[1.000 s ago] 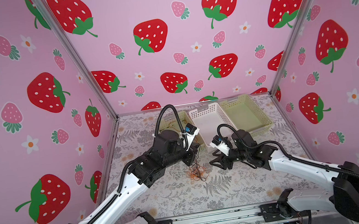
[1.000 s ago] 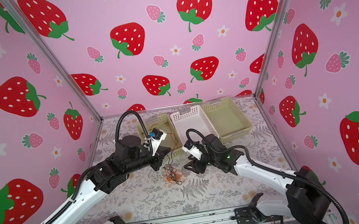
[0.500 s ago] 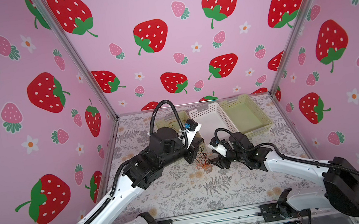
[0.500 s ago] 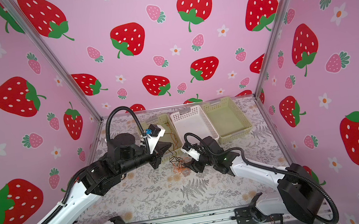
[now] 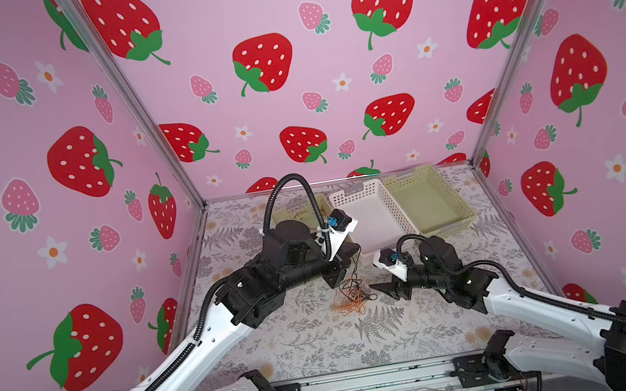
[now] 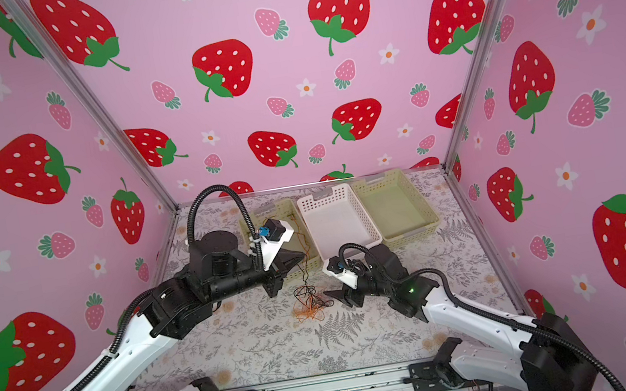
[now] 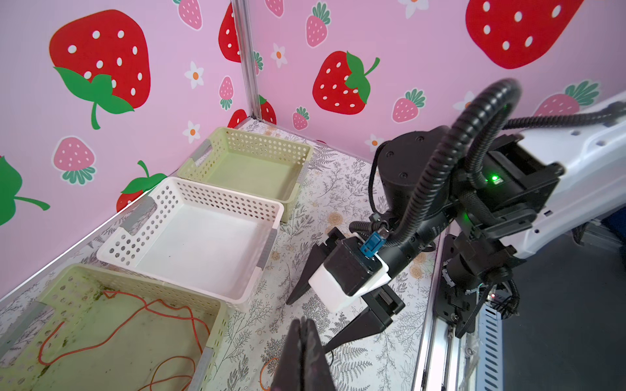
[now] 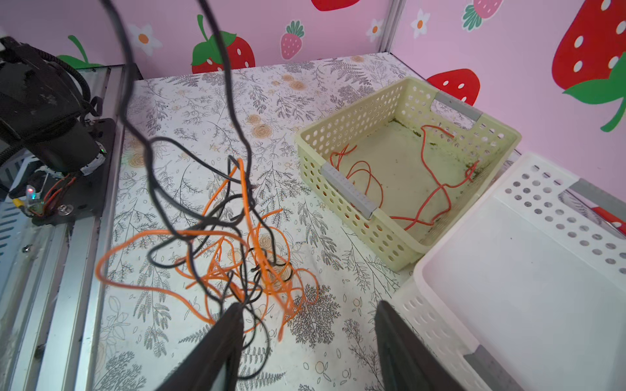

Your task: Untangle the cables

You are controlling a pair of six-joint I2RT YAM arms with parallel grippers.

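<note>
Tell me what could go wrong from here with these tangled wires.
1. The left gripper is shut on the black cable and holds it up, but its lower loops thread through the orange cable. Pulling higher may tighten the knot or drag the whole bundle along.
2. The right gripper stands open right beside the tangle. Closing there could pinch both colours at once.

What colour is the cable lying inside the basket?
The cable is reddish orange; the right wrist view shows it best.

pink strawberry walls (image 5: 295, 5), fern-print floor (image 5: 325, 346)
</note>
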